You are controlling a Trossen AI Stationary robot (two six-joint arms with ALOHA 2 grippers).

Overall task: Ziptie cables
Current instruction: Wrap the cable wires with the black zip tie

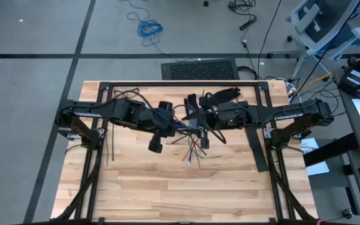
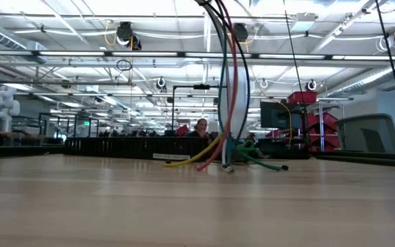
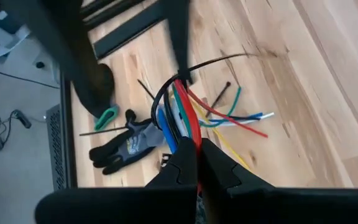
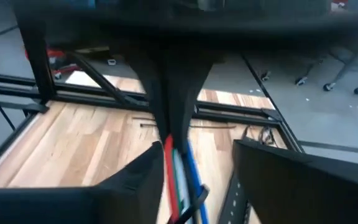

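The bundle of thin flexible cables (image 3: 178, 115) in red, green, blue, white and yellow is lifted at one end over the middle of the pale wooden table (image 1: 167, 187), its free ends fanning down to the boards. Five colours can be told apart in the left wrist view; the exact number of wires is hard to count.

The left gripper (image 3: 199, 155) has its two dark fingers pressed together on the bundle's upper end, the red wire running straight between them. One thin dark plastic ziptie (image 3: 219, 60) loops around the bundle just beyond those fingers. Two more dark strips lie flat on the wood beside a grey and black work glove (image 3: 126, 143).

The right gripper (image 4: 194, 177) meets the same bundle from the other side, red, green and blue wires passing between its fingers, which stand somewhat apart; whether they press the wires cannot be told.

In the low view the cables hang down in an arc to the tabletop.
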